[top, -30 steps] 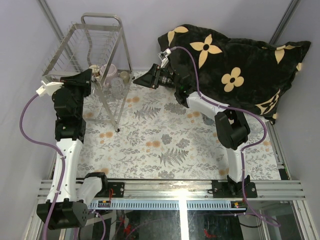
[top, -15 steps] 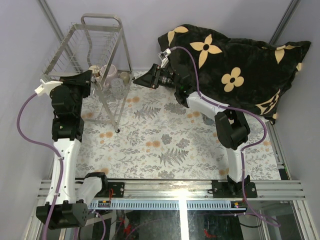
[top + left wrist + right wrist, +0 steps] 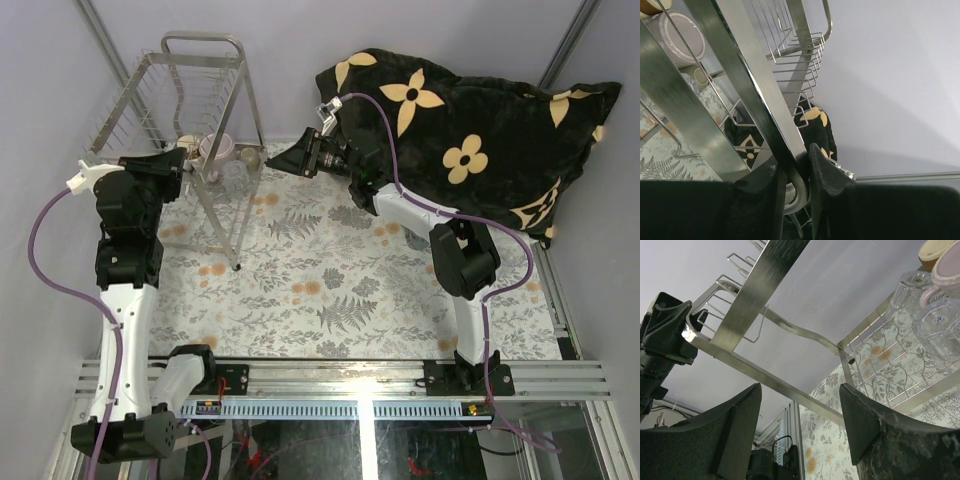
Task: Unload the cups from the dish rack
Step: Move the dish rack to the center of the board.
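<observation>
While the left pincer pinches the dish rack edge, the right pincer hangs spread nearby.

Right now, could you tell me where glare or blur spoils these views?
Left wrist: the dish rack tubes sit very close, soft, with bright glare streaks, and the left gripper clamped on one is a dark blur. Right wrist: the open right gripper is soft-edged; the clear glasses sparkle but are readable. Top external: even light, with glare on the metal rail only.
</observation>
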`<action>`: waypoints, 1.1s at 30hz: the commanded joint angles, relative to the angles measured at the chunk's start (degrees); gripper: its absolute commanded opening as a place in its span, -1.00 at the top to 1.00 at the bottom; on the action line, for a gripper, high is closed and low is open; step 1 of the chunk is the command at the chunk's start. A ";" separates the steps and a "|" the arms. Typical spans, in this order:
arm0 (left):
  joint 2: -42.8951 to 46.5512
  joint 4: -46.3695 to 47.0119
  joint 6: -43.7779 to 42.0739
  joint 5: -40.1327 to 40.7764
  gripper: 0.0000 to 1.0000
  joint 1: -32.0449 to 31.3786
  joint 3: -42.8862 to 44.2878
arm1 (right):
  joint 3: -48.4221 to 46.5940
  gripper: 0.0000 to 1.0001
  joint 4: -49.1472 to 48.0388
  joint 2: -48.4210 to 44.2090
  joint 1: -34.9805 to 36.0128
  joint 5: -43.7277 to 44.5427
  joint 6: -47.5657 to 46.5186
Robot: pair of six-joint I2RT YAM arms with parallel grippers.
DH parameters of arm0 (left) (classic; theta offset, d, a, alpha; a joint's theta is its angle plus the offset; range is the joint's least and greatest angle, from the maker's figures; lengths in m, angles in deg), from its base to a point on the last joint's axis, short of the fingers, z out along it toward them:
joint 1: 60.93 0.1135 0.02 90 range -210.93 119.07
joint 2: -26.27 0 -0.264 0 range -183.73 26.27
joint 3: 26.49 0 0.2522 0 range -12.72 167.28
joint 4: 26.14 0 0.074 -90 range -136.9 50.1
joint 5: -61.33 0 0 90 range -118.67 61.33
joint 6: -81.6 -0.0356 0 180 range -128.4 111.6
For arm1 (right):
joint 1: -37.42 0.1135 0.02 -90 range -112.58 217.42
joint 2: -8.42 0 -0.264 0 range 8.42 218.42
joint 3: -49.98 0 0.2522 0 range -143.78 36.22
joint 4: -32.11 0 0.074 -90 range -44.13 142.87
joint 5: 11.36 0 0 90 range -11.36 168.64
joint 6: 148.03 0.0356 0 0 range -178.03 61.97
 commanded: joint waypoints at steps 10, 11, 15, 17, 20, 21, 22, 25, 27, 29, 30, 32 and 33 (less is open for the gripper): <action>9.88 0.23 -5.95 -4.51 1.00 -0.43 7.07 | -11.71 -0.42 -6.38 1.85 -0.35 -0.77 6.95; 10.28 -0.18 -5.84 -4.64 1.00 -0.41 7.13 | -12.69 -0.42 -6.50 2.60 -0.36 -0.73 7.70; 11.70 -1.97 -6.07 -5.56 1.00 -0.41 7.75 | -16.62 -0.42 -6.39 5.17 -0.29 -0.12 9.74; 12.06 -3.11 -6.25 -6.38 1.00 -0.40 8.28 | -18.22 -0.42 -6.38 6.47 -0.33 0.14 10.72; 12.23 -4.42 -6.29 -8.18 1.00 -0.40 9.02 | -21.21 -0.42 -5.73 8.43 -0.19 0.35 11.52; 12.18 -4.90 -6.15 -8.87 1.00 -0.40 9.14 | -22.09 -0.42 -5.36 9.00 -0.06 0.49 11.60; 12.07 -5.23 -5.91 -9.63 1.00 -0.40 9.24 | -22.83 -0.42 -5.07 9.49 -0.02 0.69 11.64; 12.06 -6.80 -5.91 -11.38 1.00 -0.40 9.63 | -25.05 -0.42 -4.18 10.97 0.37 1.19 11.81; 12.56 -7.30 -6.54 -11.58 1.00 -0.42 9.55 | -26.55 -0.42 -3.79 11.94 0.79 1.42 11.88; 13.30 -7.84 -6.70 -11.50 1.00 -0.45 9.45 | -28.31 -0.43 -3.41 12.99 1.23 1.72 12.23; 13.64 -8.19 -6.77 -11.78 1.00 -0.41 9.59 | -29.13 -0.43 -3.24 13.84 1.43 1.83 12.47; 13.88 -9.74 -7.16 -12.28 1.00 -0.43 10.21 | -30.50 -0.43 -3.33 15.08 1.86 2.13 13.19; 14.02 -10.92 -7.37 -12.34 1.00 -0.40 10.63 | -31.07 -0.43 -3.41 15.59 2.04 2.39 13.54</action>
